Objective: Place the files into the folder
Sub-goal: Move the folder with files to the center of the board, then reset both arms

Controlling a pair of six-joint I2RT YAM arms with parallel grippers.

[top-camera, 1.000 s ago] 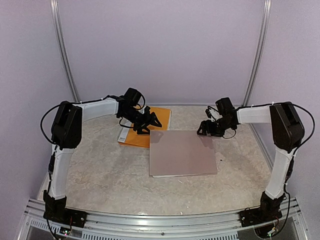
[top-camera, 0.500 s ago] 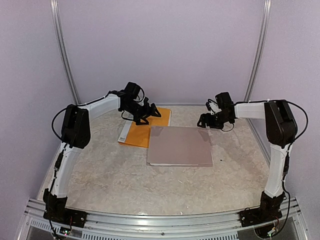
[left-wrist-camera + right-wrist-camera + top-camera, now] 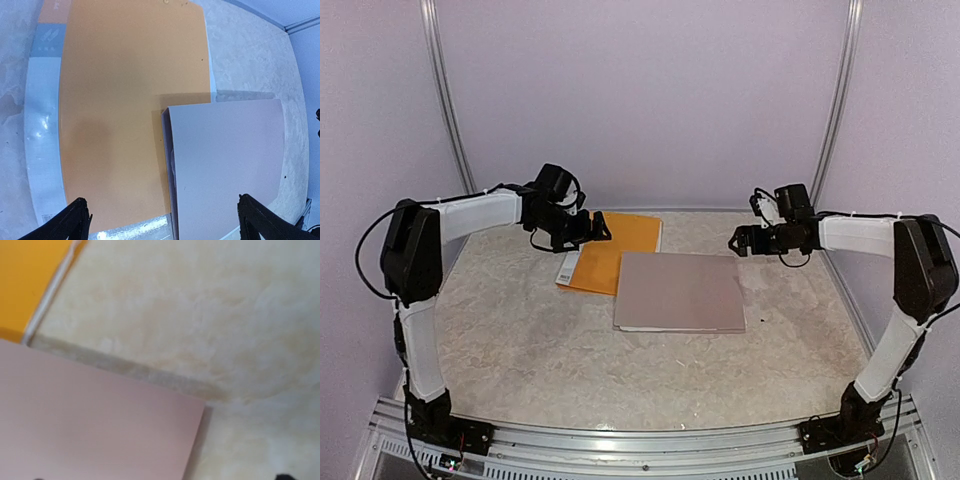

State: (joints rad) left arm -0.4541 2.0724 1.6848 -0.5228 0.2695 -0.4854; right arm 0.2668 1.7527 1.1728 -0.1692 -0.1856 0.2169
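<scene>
Both arms have pulled back from the closed folder (image 3: 680, 292) at centre frame. The left gripper (image 3: 590, 228) and right gripper (image 3: 738, 242) are spread wide and empty. The files (image 3: 171, 170) seem to be tucked inside, so the task is likely done.

The view was soft and out of focus. A taupe folder (image 3: 90, 425) filled the lower left, lying flat, and one of its corners (image 3: 204, 408) pointed towards the middle right. A band of grey shadow ran on the surface just beyond its upper edge. In the top left corner lay an orange cover (image 3: 22, 280), its lower part passing under the taupe folder. A thin white strip (image 3: 50, 292) ran slantwise along the orange cover's right edge, touching it. The rest was a cream, marbled worktop (image 3: 210, 315), paler towards the lower right. A small dark speck (image 3: 286, 476) showed at the bottom edge, too little to identify.
</scene>
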